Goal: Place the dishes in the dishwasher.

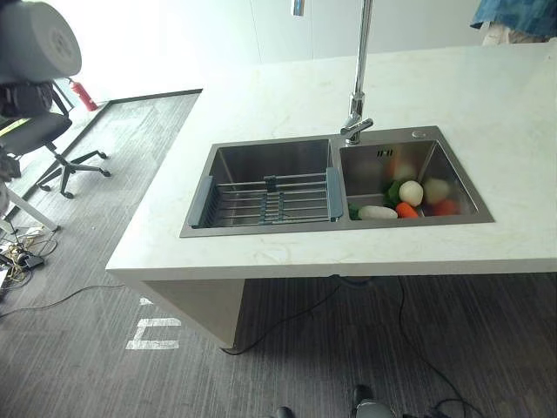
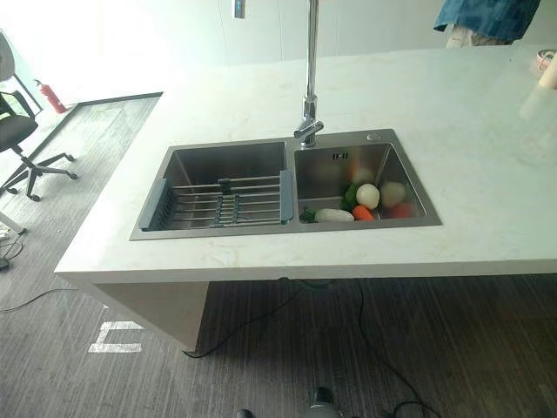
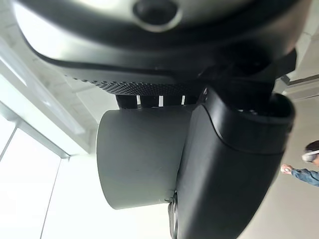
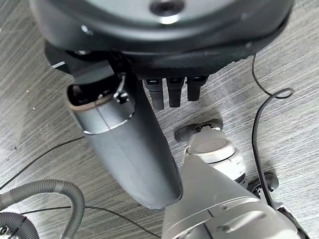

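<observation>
A steel double sink [image 1: 287, 228] is set into a white counter [image 1: 261, 104]. Its left basin holds a wire draining rack [image 1: 270, 198] with grey-blue end pieces. In the right basin lie vegetables: a white round one [image 1: 411, 192], a white oblong one [image 1: 377, 212], a carrot [image 1: 406, 210], something green [image 1: 393, 192] and something red [image 1: 446, 207]. I see no plates or bowls and no dishwasher. My left hand [image 3: 234, 164] is raised towards the ceiling, fingers curled, holding something grey. My right hand [image 4: 134, 149] hangs over the grey floor, fingers straight and empty.
A tall tap [image 1: 357, 96] stands behind the divider between the basins. A person [image 1: 513, 17] stands beyond the counter's far right. An office chair [image 1: 43, 139] and a fire extinguisher [image 1: 84, 96] are on the floor to the left. Small items [image 2: 546, 68] sit on the counter's far right.
</observation>
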Controlling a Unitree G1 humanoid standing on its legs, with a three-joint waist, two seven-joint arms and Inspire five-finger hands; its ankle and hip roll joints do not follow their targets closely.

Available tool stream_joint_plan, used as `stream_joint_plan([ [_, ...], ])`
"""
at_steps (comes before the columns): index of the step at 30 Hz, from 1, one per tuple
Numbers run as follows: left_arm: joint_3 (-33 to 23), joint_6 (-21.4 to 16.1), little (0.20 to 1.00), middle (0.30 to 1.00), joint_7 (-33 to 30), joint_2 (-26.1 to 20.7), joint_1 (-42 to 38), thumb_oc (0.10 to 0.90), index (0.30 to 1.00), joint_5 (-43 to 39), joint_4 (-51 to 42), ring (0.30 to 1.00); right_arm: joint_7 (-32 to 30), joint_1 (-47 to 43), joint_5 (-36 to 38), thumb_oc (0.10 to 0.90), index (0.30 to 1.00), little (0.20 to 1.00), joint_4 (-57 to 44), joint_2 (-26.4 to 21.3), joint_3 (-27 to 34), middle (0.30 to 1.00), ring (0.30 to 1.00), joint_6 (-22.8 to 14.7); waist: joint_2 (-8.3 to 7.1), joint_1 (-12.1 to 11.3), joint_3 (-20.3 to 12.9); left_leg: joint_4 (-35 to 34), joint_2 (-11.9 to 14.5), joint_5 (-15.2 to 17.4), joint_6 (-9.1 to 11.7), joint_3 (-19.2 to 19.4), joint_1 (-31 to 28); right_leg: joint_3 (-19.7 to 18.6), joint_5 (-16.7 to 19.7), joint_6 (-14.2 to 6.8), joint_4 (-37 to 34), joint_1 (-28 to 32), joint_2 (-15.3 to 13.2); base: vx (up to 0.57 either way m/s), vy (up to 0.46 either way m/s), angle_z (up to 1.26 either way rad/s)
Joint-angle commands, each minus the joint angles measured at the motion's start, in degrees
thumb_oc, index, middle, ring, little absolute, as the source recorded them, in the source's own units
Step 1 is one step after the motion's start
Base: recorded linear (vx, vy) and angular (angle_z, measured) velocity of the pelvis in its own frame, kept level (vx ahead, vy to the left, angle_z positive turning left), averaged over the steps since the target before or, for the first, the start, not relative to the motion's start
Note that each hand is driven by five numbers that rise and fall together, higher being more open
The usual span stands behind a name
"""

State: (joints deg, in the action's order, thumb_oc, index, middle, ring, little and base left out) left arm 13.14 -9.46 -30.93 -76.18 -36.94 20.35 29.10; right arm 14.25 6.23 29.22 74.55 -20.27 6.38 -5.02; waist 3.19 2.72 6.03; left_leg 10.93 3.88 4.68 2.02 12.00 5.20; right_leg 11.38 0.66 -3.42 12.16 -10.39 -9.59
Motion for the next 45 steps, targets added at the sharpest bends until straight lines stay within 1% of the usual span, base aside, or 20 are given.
stream_joint_plan([
  [1,-14.3,-0.1,0.300,0.300,-5.2,-3.8,-0.5,0.400,0.300,-4.2,-4.6,0.300,1.0,0.3,-3.9,0.800,0.900,0.900,-1.3,-1.5,2.3,0.900,0.900,-0.9,1.80,1.1,-1.1,6.3,1.7,9.3,1.4,0.9,0.7,1.6,-11.0,-7.2,5.0,4.1,-3.0,-0.06,-0.092,0.19],
  [2,-21.1,0.8,0.300,0.300,-5.3,-0.7,7.2,0.400,0.300,-3.9,-9.6,0.300,1.5,0.3,-5.6,0.800,0.900,0.900,-1.6,-1.1,1.8,0.900,0.900,-0.8,1.24,0.1,-1.3,6.3,1.7,9.3,1.3,0.0,0.5,1.9,-11.3,-6.9,5.0,4.7,-2.8,-0.07,-0.108,0.22],
  [5,-30.7,0.6,0.300,0.300,-6.0,6.9,19.5,0.400,0.300,-4.8,-16.1,0.300,2.5,-0.1,-10.9,0.800,0.900,0.900,-2.8,-0.1,-0.8,0.900,0.900,-0.1,0.43,-1.6,-1.2,6.3,1.7,9.3,1.2,-2.0,0.3,2.8,-12.2,-6.0,5.0,5.7,-2.2,-0.06,-0.108,0.21],
  [10,-35.1,-1.5,0.300,0.300,-6.8,17.2,28.9,0.400,0.300,-7.9,-20.9,0.300,7.8,-1.0,-16.0,0.800,0.900,0.900,-5.4,1.7,-6.5,0.900,0.900,-0.8,-0.32,-4.3,-0.8,6.3,1.7,8.4,1.7,-5.0,0.4,3.9,-13.2,-4.6,5.0,6.7,-1.2,-0.05,-0.099,0.26],
  [12,-33.7,-5.8,0.300,0.300,-7.2,26.5,32.0,0.400,0.300,-10.6,-23.4,0.300,9.4,-2.5,-17.3,0.800,0.900,0.900,-7.0,2.2,-12.1,0.900,0.900,-1.5,-0.26,-6.5,1.0,6.3,3.3,4.8,3.9,-5.0,2.7,7.2,-14.1,-3.3,5.0,8.3,-0.4,-0.17,-0.099,0.79],
  [13,-33.7,-6.0,0.300,0.300,-7.1,26.9,32.0,0.400,0.300,-10.6,-23.4,0.300,9.2,-2.5,-17.3,0.800,0.900,0.900,-7.0,2.1,-12.2,0.900,0.900,-1.5,-0.18,-6.5,1.1,6.3,3.3,4.6,4.0,-5.2,2.9,7.5,-14.1,-3.3,5.0,8.4,-0.4,-0.20,-0.011,1.14],
  [15,-32.4,-10.4,0.300,0.300,-3.5,31.7,32.7,0.400,0.300,-15.1,-24.5,0.300,8.3,-3.6,-17.5,0.800,0.900,0.900,-7.1,1.6,-13.4,0.900,0.900,-1.6,0.00,-8.0,2.0,6.3,3.6,3.2,4.6,-5.2,4.7,10.0,-14.6,-3.0,5.0,9.0,-0.7,-0.22,0.035,1.08],
  [17,-30.5,-13.1,0.300,0.300,0.5,36.3,32.7,0.400,0.300,-19.6,-25.1,0.300,7.3,-3.7,-15.9,0.800,0.900,0.900,-7.4,1.3,-12.9,0.900,0.900,-1.8,-0.62,-7.7,2.0,6.3,2.7,4.7,4.1,-0.9,2.6,13.4,-15.3,-3.3,5.0,10.1,-2.3,-0.16,0.042,1.32],
  [19,-27.4,-16.5,0.300,0.300,5.7,40.3,31.9,0.400,0.300,-23.2,-24.4,0.300,5.9,-3.7,-12.3,0.800,0.900,0.900,-8.2,1.2,-11.4,0.900,0.900,-1.7,-2.64,-6.4,2.5,6.3,1.5,6.2,1.3,7.6,-1.4,17.7,-13.5,-3.3,5.0,10.8,-5.0,-0.21,0.092,2.19],
  [21,-24.5,-19.0,0.300,0.300,8.3,42.8,31.9,0.400,0.300,-23.3,-24.6,0.300,4.2,-3.8,-9.2,0.800,0.900,0.900,-9.6,1.7,-9.4,0.900,0.900,-1.2,-3.20,-5.6,2.5,6.3,0.6,8.9,-0.5,10.7,-3.7,20.6,-11.5,-3.4,5.0,10.6,-5.7,-0.20,0.209,1.94],
  [23,-23.1,-20.3,0.300,0.300,9.6,43.6,32.6,0.400,0.300,-24.5,-24.4,0.300,3.7,-4.0,-8.2,0.800,0.900,0.900,-10.0,1.7,-8.0,0.900,0.900,-1.0,-2.51,-5.6,2.3,6.3,0.1,9.8,-0.8,9.2,-3.9,21.6,-10.8,-3.2,5.0,10.5,-4.8,-0.05,0.285,1.76],
  [24,-21.6,-20.6,0.300,0.300,12.0,44.7,32.9,0.400,0.300,-26.4,-25.2,0.300,2.5,-4.2,-7.4,0.800,0.900,0.900,-10.6,2.6,-6.2,0.900,0.900,-0.3,-1.60,-6.3,2.4,6.3,-1.5,11.3,-1.5,5.5,-4.0,21.8,-9.6,-3.5,5.0,9.9,-3.6,0.02,0.334,1.18],
  [26,-20.8,-21.3,0.300,0.300,12.9,45.3,33.0,0.400,0.300,-25.8,-25.9,0.300,1.4,-4.5,-8.8,0.800,0.900,0.900,-11.0,3.1,-6.0,0.900,0.900,-0.1,-0.94,-6.5,2.2,6.3,-1.4,11.7,-1.8,4.7,-3.8,22.2,-9.7,-3.2,5.0,10.5,-3.0,0.04,0.326,0.81],
  [27,-19.4,-20.9,0.300,0.300,13.3,45.2,32.7,0.400,0.300,-24.1,-27.6,0.300,-0.2,-4.3,-10.6,0.800,0.900,0.900,-11.5,3.8,-5.8,0.900,0.900,0.3,-0.16,-6.7,2.4,6.3,-1.5,12.1,-3.0,3.9,-3.5,22.6,-5.4,-3.4,5.0,12.0,-2.0,0.07,0.297,0.65],
  [28,-18.9,-20.7,0.300,0.300,13.4,45.1,32.5,0.400,0.300,-24.3,-27.7,0.300,-0.4,-4.2,-10.3,0.800,0.900,0.900,-11.5,3.9,-5.6,0.900,0.900,0.6,0.02,-6.6,2.6,6.3,-1.6,12.3,-3.5,3.5,-3.7,22.1,-3.8,-3.7,6.1,11.9,-2.0,0.08,0.352,0.72],
  [29,-16.4,-21.5,0.300,0.300,13.8,44.5,31.2,0.400,0.300,-24.6,-27.1,0.300,-0.8,-4.0,-9.4,0.800,0.900,0.900,-10.4,4.0,-5.1,0.900,0.900,1.5,-0.14,-5.3,3.7,6.3,-3.1,13.0,-5.3,0.8,-3.9,16.0,-1.3,-5.1,14.0,7.8,-2.8,0.02,0.147,0.86],
  [31,-14.1,-23.4,0.300,0.300,14.5,44.3,29.5,0.400,0.300,-24.4,-26.4,0.300,-0.5,-3.9,-9.2,0.800,0.900,0.900,-8.4,3.8,-5.0,0.900,0.900,0.7,-0.55,-3.7,4.5,6.3,-3.7,11.7,-5.7,-1.9,-2.7,10.7,-1.8,-4.1,12.0,6.0,0.8,-0.10,-0.058,1.59],
  [32,-11.5,-23.3,0.300,0.300,14.2,44.2,27.1,0.400,0.300,-23.9,-26.1,0.300,0.1,-3.8,-9.5,0.800,0.900,0.900,-5.7,3.5,-4.8,0.900,0.900,-1.0,-0.82,-1.7,5.0,6.3,-4.8,11.4,-5.7,-7.1,-2.1,3.6,-3.9,-4.1,5.0,6.7,3.8,-0.10,-0.166,2.11],
  [37,-8.8,-22.2,0.300,0.300,15.5,44.5,26.1,0.400,0.300,-22.9,-25.8,0.300,0.9,-4.2,-10.9,0.800,0.900,0.900,-3.1,2.9,-4.4,0.900,0.900,-1.2,-2.87,-1.4,4.4,6.3,-8.3,12.4,-5.4,-13.9,-1.7,-6.2,-5.5,-6.2,5.0,1.1,2.3,0.04,-0.190,1.69],
  [45,-11.2,-17.2,0.300,0.300,19.5,44.3,30.0,0.400,0.300,-25.8,-31.7,0.300,2.0,-6.0,-9.8,0.800,0.900,0.900,-4.6,2.4,-7.3,0.900,0.900,-0.5,-2.92,-5.2,2.9,6.3,-6.7,10.9,-3.0,-14.0,0.0,-2.4,-10.4,-5.0,5.0,3.8,1.9,0.01,-0.164,0.56],
])
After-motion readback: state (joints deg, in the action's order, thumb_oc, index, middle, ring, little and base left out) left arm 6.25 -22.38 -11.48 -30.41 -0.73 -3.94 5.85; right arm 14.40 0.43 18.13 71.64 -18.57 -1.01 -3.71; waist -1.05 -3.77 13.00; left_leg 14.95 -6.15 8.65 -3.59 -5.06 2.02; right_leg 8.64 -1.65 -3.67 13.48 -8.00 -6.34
